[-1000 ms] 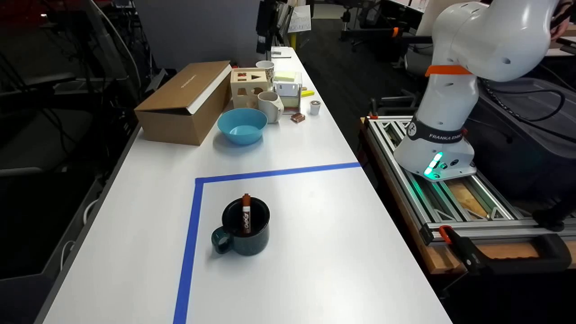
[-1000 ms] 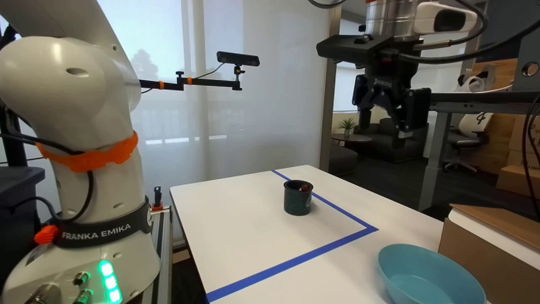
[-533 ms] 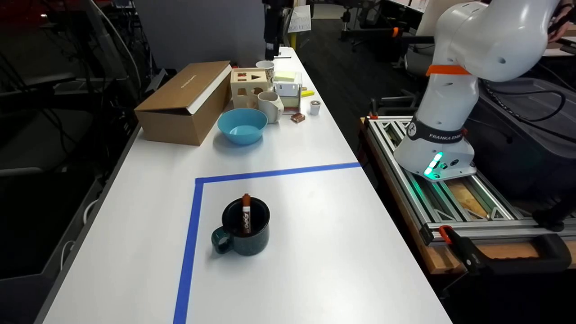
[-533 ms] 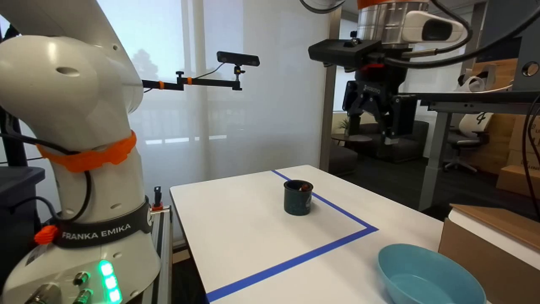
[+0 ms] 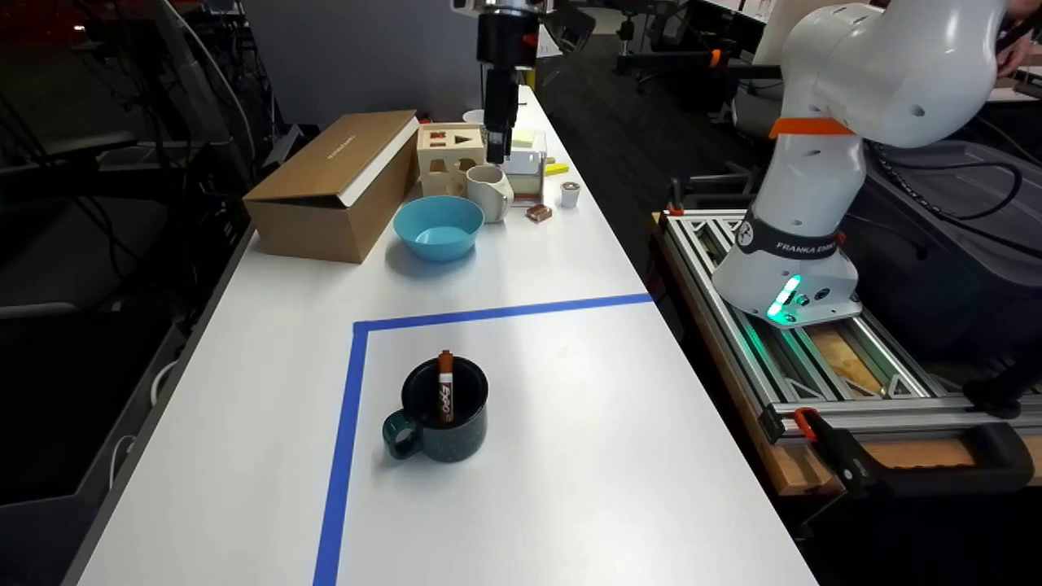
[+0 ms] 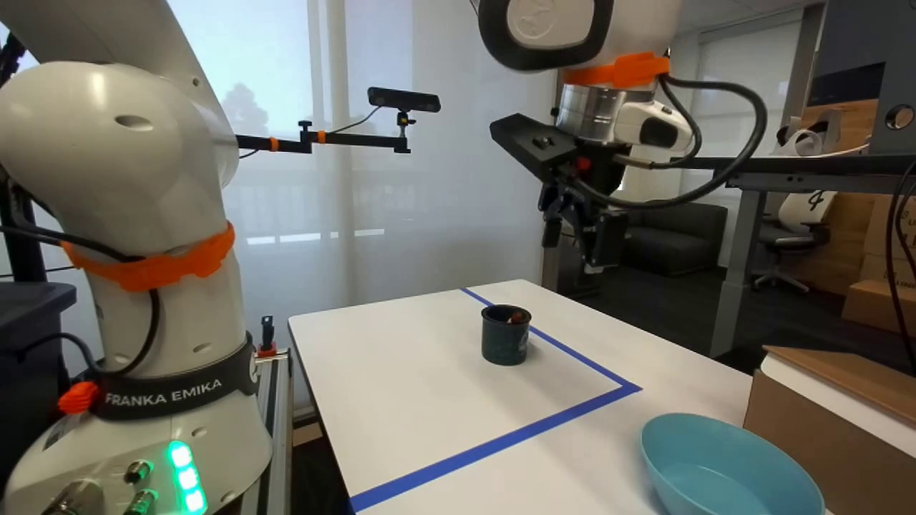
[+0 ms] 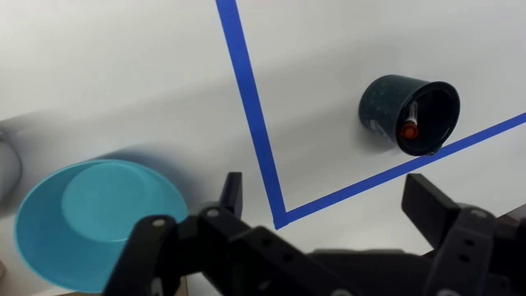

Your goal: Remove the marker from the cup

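The dark green, nearly black mug (image 5: 457,443) stands upright on the white table inside the blue tape corner; it also shows in an exterior view (image 6: 504,345) and in the wrist view (image 7: 382,100). The marker (image 5: 446,392), with a reddish-brown cap and dark label, leans inside the mug with its cap up near the rim. Its cap shows in the wrist view (image 7: 409,130) and in an exterior view (image 6: 517,317). My gripper (image 7: 324,176) is open, with nothing between its fingers. It hangs tilted in the air above the table (image 6: 572,254), apart from the mug.
A light blue bowl (image 5: 440,232) stands outside the tape, near a brown cardboard box (image 5: 326,224). Behind are a wooden shape box (image 5: 448,150), a white pitcher (image 5: 488,194) and small items. Blue tape (image 7: 259,119) marks a corner on the table.
The gripper has come lower and moved toward the mug's side of the table, and it has tilted. The mug and marker have not moved.
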